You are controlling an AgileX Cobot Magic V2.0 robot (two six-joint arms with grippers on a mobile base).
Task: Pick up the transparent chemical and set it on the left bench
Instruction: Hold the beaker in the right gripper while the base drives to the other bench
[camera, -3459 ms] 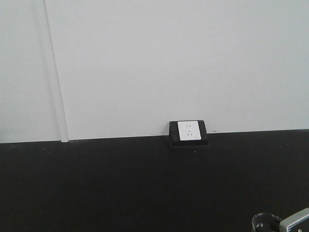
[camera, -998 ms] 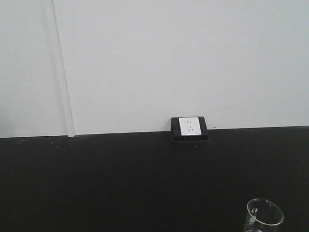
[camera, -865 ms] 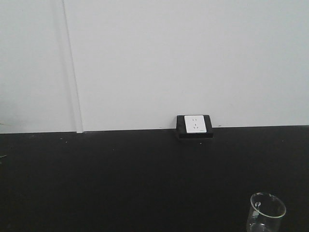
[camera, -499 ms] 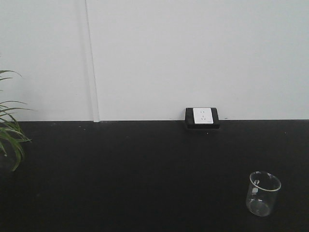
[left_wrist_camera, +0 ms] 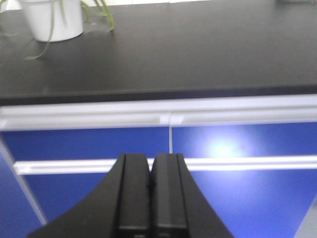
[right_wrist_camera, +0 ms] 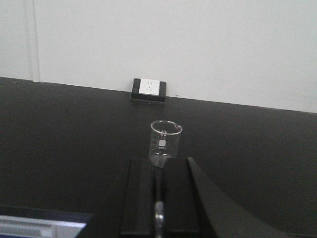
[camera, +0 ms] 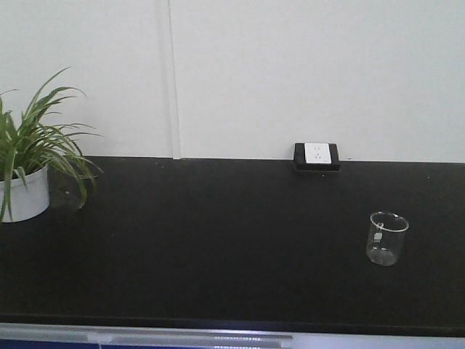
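Observation:
The transparent chemical, a clear empty beaker (camera: pixel 386 238), stands upright on the black worktop (camera: pixel 218 233) at the right, with nothing touching it. In the right wrist view the beaker (right_wrist_camera: pixel 165 144) sits just beyond the tips of my right gripper (right_wrist_camera: pixel 158 161), which is shut with nothing in it and apart from the glass. My left gripper (left_wrist_camera: pixel 150 157) is shut and empty, held roughly level, pointing toward the blue cabinet front (left_wrist_camera: pixel 237 188). Neither gripper shows in the front view. The left bench is out of view.
A white wall socket (camera: pixel 317 155) in a black block sits against the wall behind the beaker. A potted plant (camera: pixel 29 163) in a white pot stands at the far left. The worktop's pale front edge (camera: pixel 218 338) runs along the bottom of the front view.
The front view has pulled back from the wall. The beaker, once at the bottom right edge beside a gripper tip, now stands alone farther in. The plant and front edge have appeared.

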